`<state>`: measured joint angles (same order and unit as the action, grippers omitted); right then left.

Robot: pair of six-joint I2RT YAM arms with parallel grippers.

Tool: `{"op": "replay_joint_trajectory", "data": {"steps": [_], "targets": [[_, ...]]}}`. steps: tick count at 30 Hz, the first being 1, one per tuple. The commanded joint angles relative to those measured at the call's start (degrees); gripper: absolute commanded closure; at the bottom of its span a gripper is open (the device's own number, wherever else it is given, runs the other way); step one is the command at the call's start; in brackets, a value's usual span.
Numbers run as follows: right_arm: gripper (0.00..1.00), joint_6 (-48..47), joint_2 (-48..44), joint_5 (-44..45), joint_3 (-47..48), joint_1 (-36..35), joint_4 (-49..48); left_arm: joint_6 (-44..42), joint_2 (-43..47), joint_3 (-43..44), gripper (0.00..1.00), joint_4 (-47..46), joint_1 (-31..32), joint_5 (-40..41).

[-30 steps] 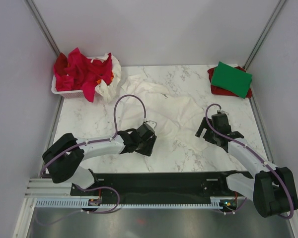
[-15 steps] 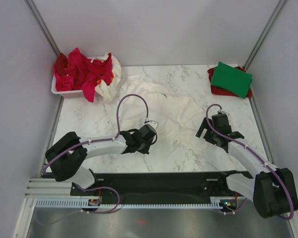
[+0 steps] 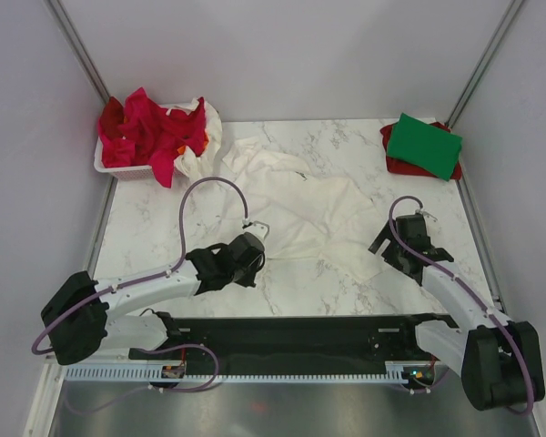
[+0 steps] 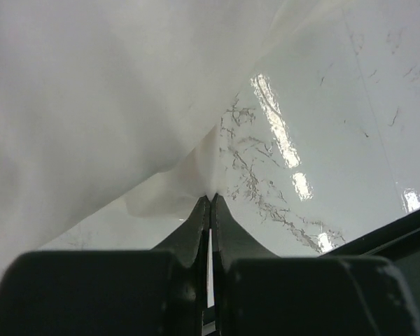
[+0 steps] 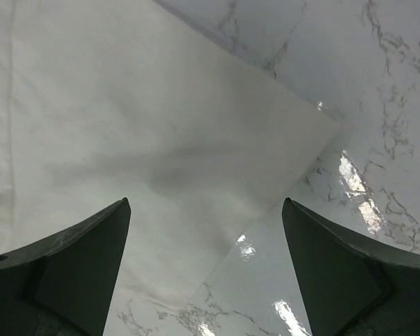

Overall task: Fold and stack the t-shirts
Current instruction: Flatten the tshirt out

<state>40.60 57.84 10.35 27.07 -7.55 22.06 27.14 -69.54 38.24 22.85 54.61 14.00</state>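
Across the middle of the marble counter (image 3: 146,228) we see the large white t-shirt (image 3: 300,205) lying rumpled and partly spread, reaching from beside the basket (image 3: 118,167) down toward the lower right of the top view. Our left hand (image 3: 253,238) sits at the shirt's near edge, left of centre. Its fingers (image 4: 227,231) are pressed together on a thin fold of the white fabric, which the left wrist view shows pinched at the tips and rising off the counter. Our right hand (image 3: 389,244) stands over the shirt's lower right corner with its fingers (image 5: 77,266) wide apart and nothing between them; the right wrist view shows that flat corner under the gap. At the upper right of the top view, a folded green t-shirt (image 3: 425,144) lies on a red t-shirt (image 3: 396,165). At the upper left, the basket holds a heap of red shirts (image 3: 146,132), with a white cloth (image 3: 202,157) draped over its right side.
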Motion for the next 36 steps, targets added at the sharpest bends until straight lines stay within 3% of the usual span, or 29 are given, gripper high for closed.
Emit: {"op": "replay_joint_trajectory", "data": {"steps": [1, 4, 7, 8, 10, 11, 13, 14, 15, 18, 23, 30, 36], "targets": [[0.02, 1.7, 1.7, -0.3, -1.4, 0.1, -3.5, 2.9, 1.9, -1.4, 0.98, 0.7, -0.2, 0.2], [0.04, 2.2, 2.8, -0.7, -3.2, 0.2, -5.9, 3.3, 3.6, -2.6, 0.98, 0.8, -0.1, -0.4], [0.14, 2.5, 3.9, -2.3, -5.3, 0.2, -10.0, 4.2, 5.1, -3.9, 0.98, 0.7, -0.1, -1.0], [0.29, 2.5, 4.5, -2.7, -5.4, 0.1, -11.1, 4.4, 5.3, -4.0, 0.98, 0.7, -0.1, -1.3], [0.42, 2.0, 4.9, -4.2, -5.3, 0.2, -12.7, 4.9, 5.6, -4.4, 0.98, 0.6, -0.1, -1.4], [0.56, 1.9, 5.1, -4.3, -5.2, 0.1, -13.3, 4.9, 5.6, -4.5, 0.98, 0.7, -0.1, -1.4], [0.72, 1.3, 6.3, -5.9, -4.6, 0.1, -14.7, 4.9, 5.5, -4.4, 0.98, 0.5, -0.1, -1.4], [0.91, 1.2, 7.1, -6.8, -4.2, 0.1, -15.1, 4.9, 5.5, -4.4, 0.98, 0.4, -0.1, -1.5], [1.0, 1.2, 7.3, -8.7, -3.9, 0.1, -15.7, 4.9, 5.6, -4.5, 0.98, 0.4, -0.1, -1.6], [1.0, 1.2, 4.1, -9.8, -0.3, -0.2, -14.3, 4.9, 4.9, -4.8, 0.98, -0.5, 0.0, -3.7], [1.0, -0.3, -3.4, -8.4, 17.2, -0.7, -7.3, 5.0, 6.2, -4.0, 0.98, -0.6, 0.9, -6.6], [1.0, -3.5, 0.2, -4.7, 57.9, -0.8, 2.6, 2.2, 14.1, 1.5, 0.98, 3.6, 1.7, -9.2], [1.0, -6.6, 7.8, -3.1, 85.7, -0.8, 8.5, 0.7, 16.0, 0.6, 0.98, 7.0, 1.9, -9.6]]}}
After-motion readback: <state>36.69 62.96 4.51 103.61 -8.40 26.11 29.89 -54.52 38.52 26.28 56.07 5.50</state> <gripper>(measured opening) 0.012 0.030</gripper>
